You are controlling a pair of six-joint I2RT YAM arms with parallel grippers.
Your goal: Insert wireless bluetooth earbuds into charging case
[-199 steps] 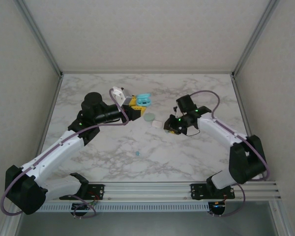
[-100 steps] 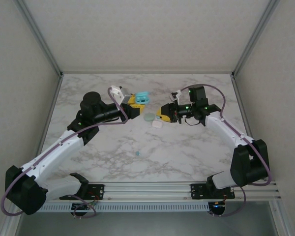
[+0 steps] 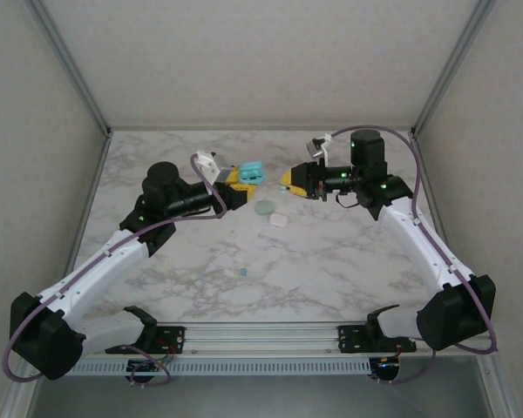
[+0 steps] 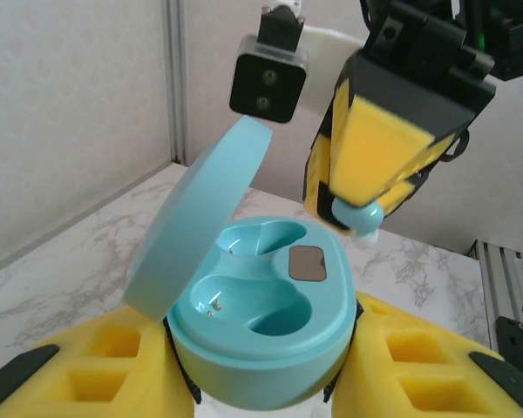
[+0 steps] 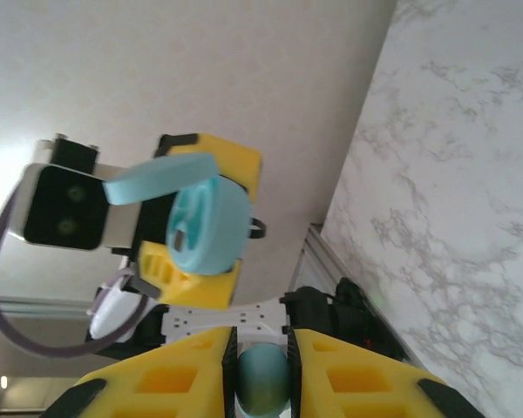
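Left hand (image 3: 238, 178) grasps open teal charging case (image 4: 257, 348); right hand (image 3: 289, 181) pinches teal earbud (image 4: 359, 214) close beside the case.

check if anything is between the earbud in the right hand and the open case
Nothing visible: the teal earbud in the right hand faces the open case across clear air, lid swung aside, both sockets bare.

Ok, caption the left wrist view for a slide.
Left gripper holds the open teal case; right gripper holds a teal earbud nearby.
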